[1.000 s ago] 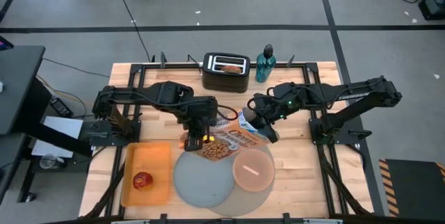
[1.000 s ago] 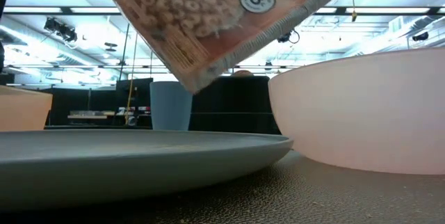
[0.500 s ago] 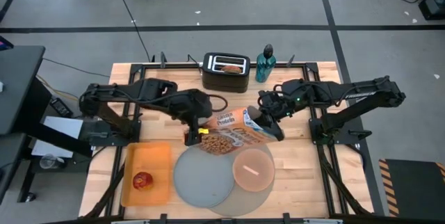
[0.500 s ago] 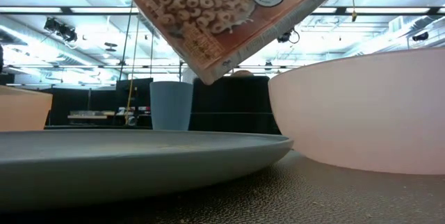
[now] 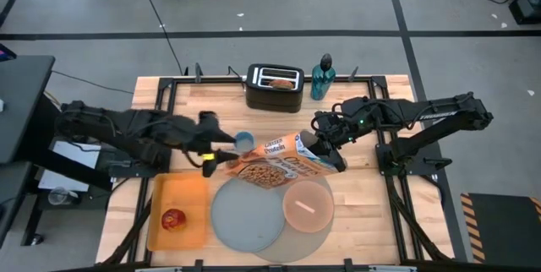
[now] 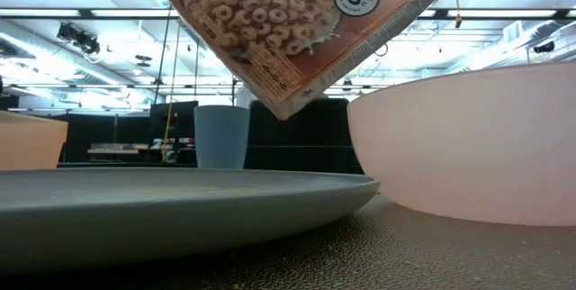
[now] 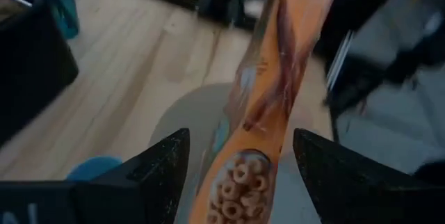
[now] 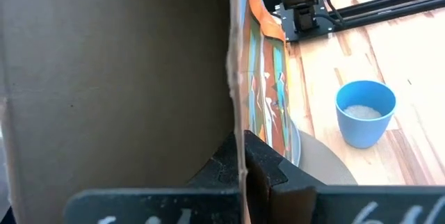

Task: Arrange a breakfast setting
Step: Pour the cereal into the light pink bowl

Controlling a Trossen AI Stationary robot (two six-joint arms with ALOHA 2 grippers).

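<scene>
My right gripper (image 5: 319, 147) is shut on an orange cereal box (image 5: 275, 160) and holds it above the table, between the blue-grey plate (image 5: 243, 215) and the blue cup (image 5: 243, 143). My left gripper (image 5: 218, 159) is open just left of the box's free end. In the left wrist view its fingers (image 7: 165, 172) stand on either side of the box's edge (image 7: 268, 106) without touching it. The pink bowl (image 5: 307, 206) and the plate rest on the round grey mat (image 5: 292, 240). The red apple (image 5: 173, 219) lies on the orange tray (image 5: 190, 192). Round bread (image 5: 277, 80) sticks out of the toaster. No spoon shows. My right gripper pinches one wall of the box at its right-hand end (image 8: 236, 130) between its two fingers, with bare brown cardboard on one side and the printed face on the other. The box is lifted clear and tilted, and its lowest corner (image 6: 283, 110) hangs above the plate.
The black toaster (image 5: 275, 90) and a teal bottle (image 5: 321, 78) stand at the table's far edge. The blue cup stands on the wood behind the box and also shows in the right wrist view (image 8: 365, 113). The orange tray lies at the near left.
My left gripper has come away from the box's left end and drawn back toward the table's left edge. The box stays in my right gripper, has swung to lie more left-to-right, and its lower corner has shifted slightly toward the pink bowl.
</scene>
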